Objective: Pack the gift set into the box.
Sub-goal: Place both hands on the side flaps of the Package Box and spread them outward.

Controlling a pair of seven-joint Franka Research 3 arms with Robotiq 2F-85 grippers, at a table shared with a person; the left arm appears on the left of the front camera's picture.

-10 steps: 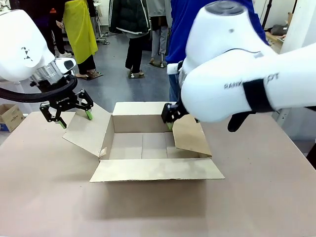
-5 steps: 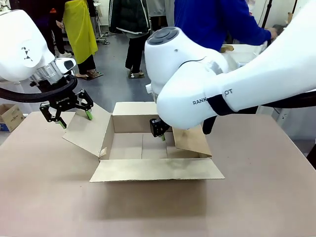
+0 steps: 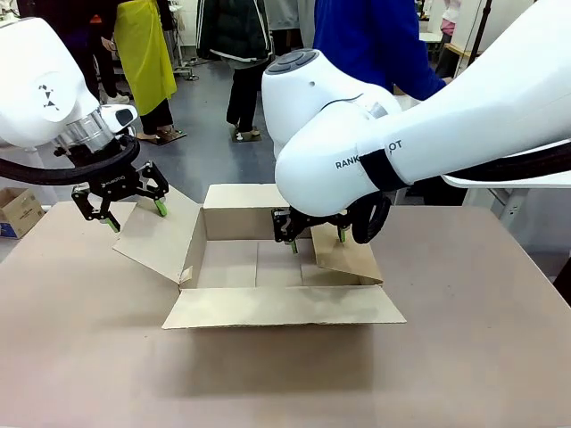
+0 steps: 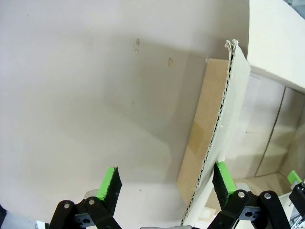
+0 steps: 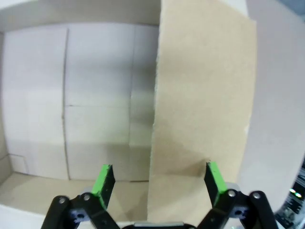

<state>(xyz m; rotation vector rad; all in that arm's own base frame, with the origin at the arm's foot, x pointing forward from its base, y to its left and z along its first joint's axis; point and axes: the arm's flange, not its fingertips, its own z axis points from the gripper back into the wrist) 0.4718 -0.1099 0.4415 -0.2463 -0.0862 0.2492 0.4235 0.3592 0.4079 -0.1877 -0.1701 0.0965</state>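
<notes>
The large brown carton [image 3: 259, 263] stands open in the middle of the table with its inside bare [image 5: 95, 95]. My left gripper [image 3: 137, 217] is open and straddles the upper edge of the carton's raised left flap [image 3: 156, 236]; in the left wrist view that flap edge [image 4: 217, 133] runs close by the right pad of the left gripper [image 4: 167, 183]. My right gripper [image 3: 318, 242] is open astride the right flap [image 3: 343, 254], and in the right wrist view the flap [image 5: 205, 95] rises between the pads of the right gripper [image 5: 158, 181]. The gift set is out of view.
A person in a blue top [image 3: 375, 45] stands at the far side behind the carton. A small blue-printed cardboard box [image 3: 18, 209] sits beyond the table's left edge. Bare tabletop [image 3: 268, 374] stretches in front of the carton's front flap [image 3: 285, 308].
My right arm has swung left and turned, bringing its gripper from the carton's far right corner down over the right flap. The left gripper has stayed on the left flap.
</notes>
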